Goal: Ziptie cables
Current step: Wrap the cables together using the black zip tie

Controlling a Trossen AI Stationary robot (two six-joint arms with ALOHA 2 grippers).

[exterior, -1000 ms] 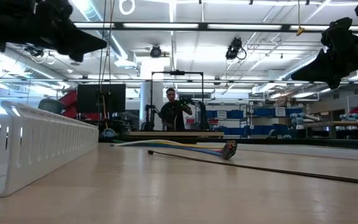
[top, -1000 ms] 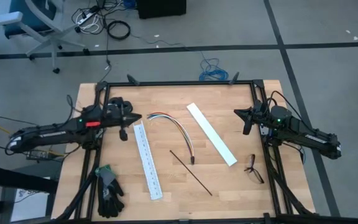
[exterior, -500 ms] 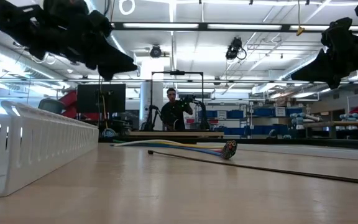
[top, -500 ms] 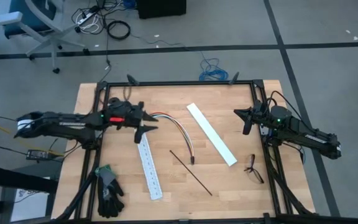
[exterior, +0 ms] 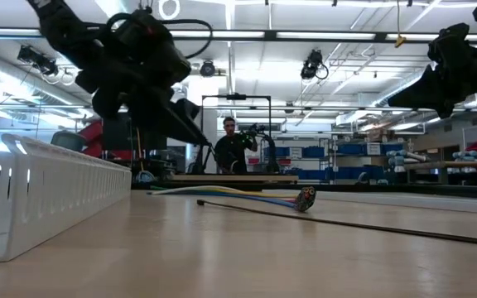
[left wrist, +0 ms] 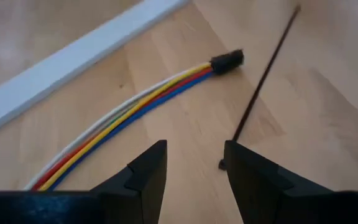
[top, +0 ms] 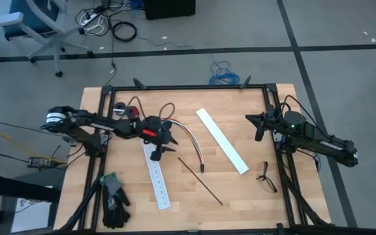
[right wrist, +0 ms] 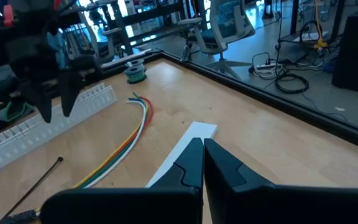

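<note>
The cables (top: 189,138) lie in a curve on the wooden table, and their dark end plug (left wrist: 227,61) rests on the boards. The thin black ziptie (top: 201,181) lies flat just nearside of that plug. My left gripper (top: 162,152) hangs open above the table, between the slotted strip and the cables, pointing slantwise down. In its wrist view, bare wood shows between its fingers (left wrist: 145,180), with the cables (left wrist: 129,112) and the ziptie (left wrist: 263,81) ahead. My right gripper (top: 260,128) waits shut at the table's right edge.
A white slotted strip (top: 155,173) lies under and nearside of my left gripper. A flat white strip (top: 222,140) lies right of the cables. Spectacles (top: 266,177) sit near the right edge and dark gloves (top: 114,199) at the near left corner. A person (exterior: 232,145) stands far behind the table.
My left gripper has swung out from the table's left edge toward the cables, sinking and tipping its fingers downward. It now hangs over the far end of the slotted strip. The cables, the ziptie and my right arm have kept still.
</note>
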